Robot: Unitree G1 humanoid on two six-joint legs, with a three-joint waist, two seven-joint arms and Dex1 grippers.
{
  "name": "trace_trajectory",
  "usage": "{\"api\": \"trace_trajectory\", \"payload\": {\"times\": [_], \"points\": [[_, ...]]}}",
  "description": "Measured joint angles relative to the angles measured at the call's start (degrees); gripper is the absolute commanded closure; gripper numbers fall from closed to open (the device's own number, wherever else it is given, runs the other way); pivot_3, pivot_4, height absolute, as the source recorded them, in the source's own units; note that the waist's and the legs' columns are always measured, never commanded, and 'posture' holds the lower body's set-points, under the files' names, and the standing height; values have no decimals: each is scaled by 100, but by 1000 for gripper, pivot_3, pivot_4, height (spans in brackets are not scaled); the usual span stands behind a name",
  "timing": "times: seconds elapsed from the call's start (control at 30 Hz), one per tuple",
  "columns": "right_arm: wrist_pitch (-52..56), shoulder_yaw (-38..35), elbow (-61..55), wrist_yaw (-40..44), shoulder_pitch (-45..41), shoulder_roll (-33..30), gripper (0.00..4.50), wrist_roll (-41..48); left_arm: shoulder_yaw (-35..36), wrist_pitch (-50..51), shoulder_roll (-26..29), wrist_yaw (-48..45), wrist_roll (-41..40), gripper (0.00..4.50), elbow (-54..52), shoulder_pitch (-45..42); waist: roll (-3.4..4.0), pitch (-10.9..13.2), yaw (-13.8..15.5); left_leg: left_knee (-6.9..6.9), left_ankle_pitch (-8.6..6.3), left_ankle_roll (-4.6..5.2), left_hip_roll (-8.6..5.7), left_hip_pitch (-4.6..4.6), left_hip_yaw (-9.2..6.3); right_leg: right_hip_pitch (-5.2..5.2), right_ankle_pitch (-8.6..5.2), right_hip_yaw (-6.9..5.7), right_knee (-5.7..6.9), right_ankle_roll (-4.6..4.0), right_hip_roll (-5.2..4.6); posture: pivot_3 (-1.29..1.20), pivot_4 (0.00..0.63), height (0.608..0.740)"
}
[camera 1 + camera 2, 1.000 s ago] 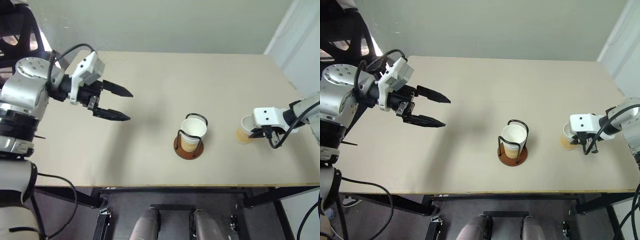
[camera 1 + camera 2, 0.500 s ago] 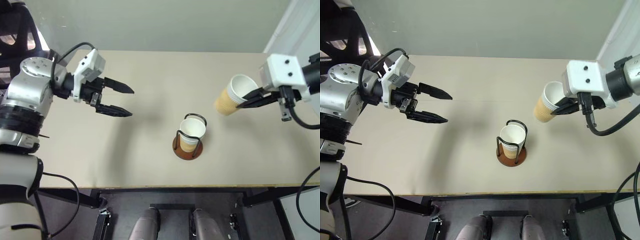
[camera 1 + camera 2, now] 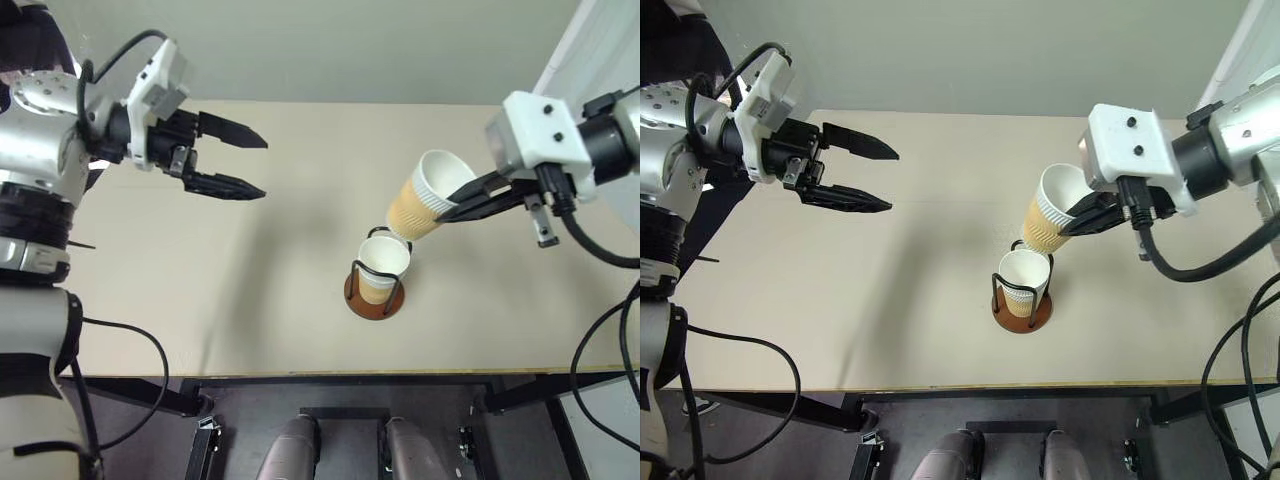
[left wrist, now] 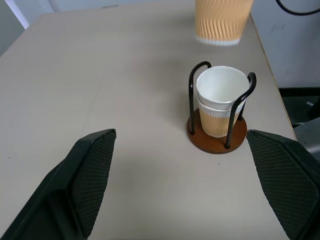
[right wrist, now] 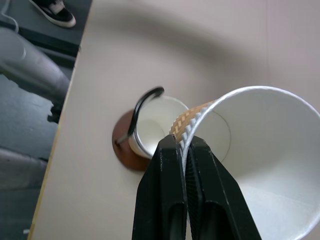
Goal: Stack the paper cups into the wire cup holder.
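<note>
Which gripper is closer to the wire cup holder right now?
Right. The right gripper holds a paper cup by its rim, just above the wire cup holder. The left gripper hangs open far off, across the table.

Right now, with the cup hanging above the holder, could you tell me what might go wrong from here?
The right gripper pinches only the rim wall of the held paper cup, so the rim might crease or slip. That cup hangs tilted, offset from the stacked cups in the wire cup holder; lowered like this, its bottom could catch a wire loop or the top rim and tip the holder. The left gripper is open and well away, so nothing steadies the holder.
</note>
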Motion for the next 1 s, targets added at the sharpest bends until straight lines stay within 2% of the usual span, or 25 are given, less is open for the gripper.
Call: {"api": "trace_trajectory", "payload": {"times": [0.33, 0.53, 1.0], "points": [[-25, 156, -204, -178, 95, 385, 4439, 160, 46, 122, 1, -2, 118, 0, -88, 0, -1, 0, 0, 5, 1, 1, 2, 0, 3, 1, 0, -3, 2, 0, 5, 0, 150, 740], [-446, 431, -130, -191, 451, 388, 4439, -65, 110, 142, 1, -3, 140, 0, -123, 1, -1, -1, -3, 8, 1, 1, 3, 1, 5, 0, 1, -3, 7, -2, 7, 0, 150, 740], [-1144, 734, 97, -141, 590, 423, 4439, -522, 110, 111, 85, -3, 146, 0, -114, 6, -2, -1, -9, 9, 1, 0, 23, 2, 7, 2, 4, -3, 7, -6, 15, 0, 150, 740]]}}
